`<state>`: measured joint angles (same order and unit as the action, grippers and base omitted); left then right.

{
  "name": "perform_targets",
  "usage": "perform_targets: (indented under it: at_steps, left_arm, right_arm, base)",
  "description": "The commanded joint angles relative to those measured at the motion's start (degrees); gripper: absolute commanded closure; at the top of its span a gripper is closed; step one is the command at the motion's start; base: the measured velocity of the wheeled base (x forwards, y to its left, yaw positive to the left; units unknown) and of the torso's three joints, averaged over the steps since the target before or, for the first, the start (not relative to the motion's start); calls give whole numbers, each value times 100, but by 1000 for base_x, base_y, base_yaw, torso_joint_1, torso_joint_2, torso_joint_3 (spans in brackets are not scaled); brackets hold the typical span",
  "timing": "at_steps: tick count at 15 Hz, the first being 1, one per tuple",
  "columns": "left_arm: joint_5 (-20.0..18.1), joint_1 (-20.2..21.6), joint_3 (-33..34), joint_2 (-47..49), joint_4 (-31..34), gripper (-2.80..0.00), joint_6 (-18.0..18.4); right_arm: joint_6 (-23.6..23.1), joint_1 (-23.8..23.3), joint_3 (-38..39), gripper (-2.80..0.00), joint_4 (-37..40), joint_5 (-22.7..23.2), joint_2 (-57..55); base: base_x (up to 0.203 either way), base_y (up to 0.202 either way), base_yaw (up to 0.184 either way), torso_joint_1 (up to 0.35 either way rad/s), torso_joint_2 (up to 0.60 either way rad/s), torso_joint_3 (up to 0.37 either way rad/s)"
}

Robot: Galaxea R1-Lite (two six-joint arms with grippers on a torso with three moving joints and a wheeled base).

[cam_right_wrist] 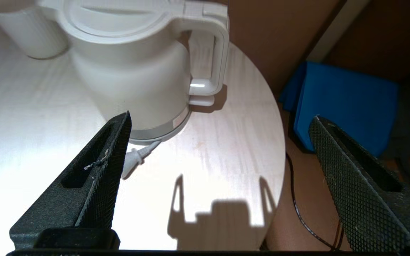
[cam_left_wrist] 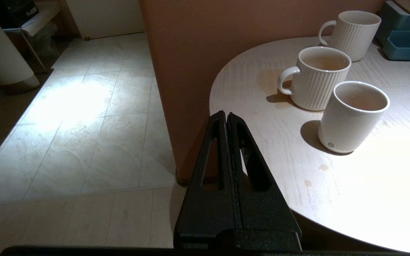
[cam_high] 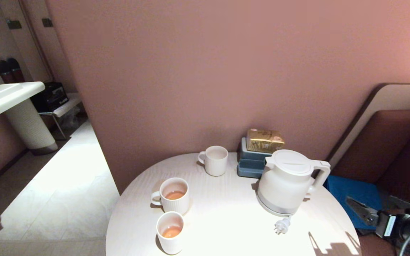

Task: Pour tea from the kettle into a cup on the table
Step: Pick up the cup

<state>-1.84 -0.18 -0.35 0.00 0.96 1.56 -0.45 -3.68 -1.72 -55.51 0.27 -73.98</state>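
Kettle [cam_high: 287, 183] is what the right claw [cam_right_wrist: 222, 142] is facing, its fingers [cam_right_wrist: 98, 170] spread wide and gripping nothing, hanging just off the table [cam_high: 226, 227] edge at about four o'clock from the kettle. The kettle is standing upright on the right side of the round table, lid shut, handle [cam_right_wrist: 216, 53] turning toward the claw, its plug [cam_high: 282, 225] lying loose on the tabletop at six o'clock. The cup [cam_high: 169, 232] is sitting at the table's near left edge, at about eight o'clock from the kettle, with tea [cam_high: 171, 232] showing inside. Two ribbed mugs [cam_high: 172, 195] are standing beyond it. The left claw [cam_left_wrist: 226, 119] is hanging clenched and empty beside the table's left rim, near the cup.
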Motion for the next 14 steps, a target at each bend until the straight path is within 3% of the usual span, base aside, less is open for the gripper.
perform_targets:
  at_steps: [1, 5, 8, 10, 14]
  left_arm:
    - [0, 1, 0, 0, 0, 0, 2]
    - [0, 1, 0, 0, 0, 0, 2]
    - [0, 1, 0, 0, 0, 0, 2]
    - [0, 1, 0, 0, 0, 0, 2]
    - [0, 1, 0, 0, 0, 0, 2]
  right_arm:
    - [6, 7, -81, -280, 1004, 17, 1557]
    - [107, 13, -966, -280, 4964, 472, 4157]
    - [125, 37, -1296, -280, 6556, 762, 5655]
    - [130, 71, -1252, -280, 7129, 888, 5936]
    - [-279, 500, -638, -280, 6575, 1063, 6370]
  base:
    - [0, 0, 0, 0, 0, 0]
    - [0, 0, 0, 0, 0, 0]
    - [0, 0, 0, 0, 0, 0]
    - [0, 0, 0, 0, 0, 0]
    - [0, 0, 0, 0, 0, 0]
